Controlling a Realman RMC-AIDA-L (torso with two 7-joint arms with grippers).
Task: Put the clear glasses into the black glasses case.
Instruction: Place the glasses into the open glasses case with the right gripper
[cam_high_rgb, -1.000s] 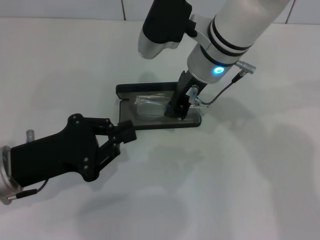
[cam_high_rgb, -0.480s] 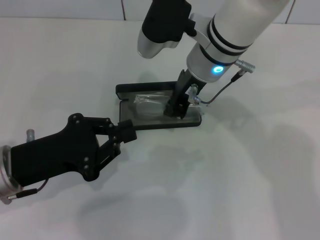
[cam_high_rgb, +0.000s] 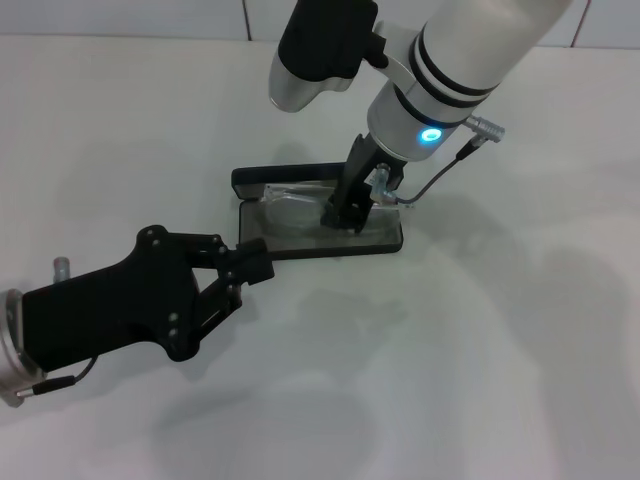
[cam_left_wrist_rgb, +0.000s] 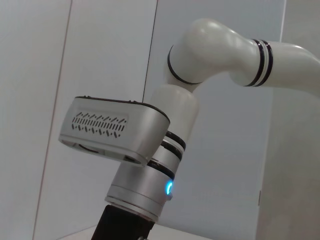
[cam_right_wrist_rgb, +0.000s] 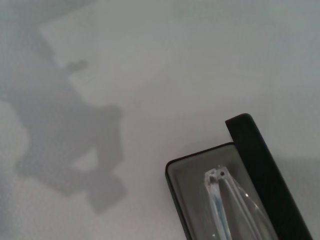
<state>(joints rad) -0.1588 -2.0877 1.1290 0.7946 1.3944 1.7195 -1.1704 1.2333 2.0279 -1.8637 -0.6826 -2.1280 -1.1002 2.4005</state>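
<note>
in the head view the black glasses case (cam_high_rgb: 318, 214) is lying open at about twelve o'clock from the frame's middle, and the clear glasses (cam_high_rgb: 290, 207) are sitting inside on its grey lining. the right gripper (cam_high_rgb: 341, 212) is reaching down into the case's three o'clock end; whether its claw is spread or pinching the glasses i cannot tell. the left gripper (cam_high_rgb: 252, 262) is hovering just at the case's seven o'clock corner, its claw looking pressed together on nothing. doing this step well probably means seating the temple arms flat below the rim before lifting straight out. the left wrist view is showing only the right arm (cam_left_wrist_rgb: 150, 150) against a wall. in the right wrist view the glasses' folded end is resting inside the case, the raised lid (cam_right_wrist_rgb: 265, 170) standing beside it; nothing else is crowding the table (cam_right_wrist_rgb: 150, 60).
</note>
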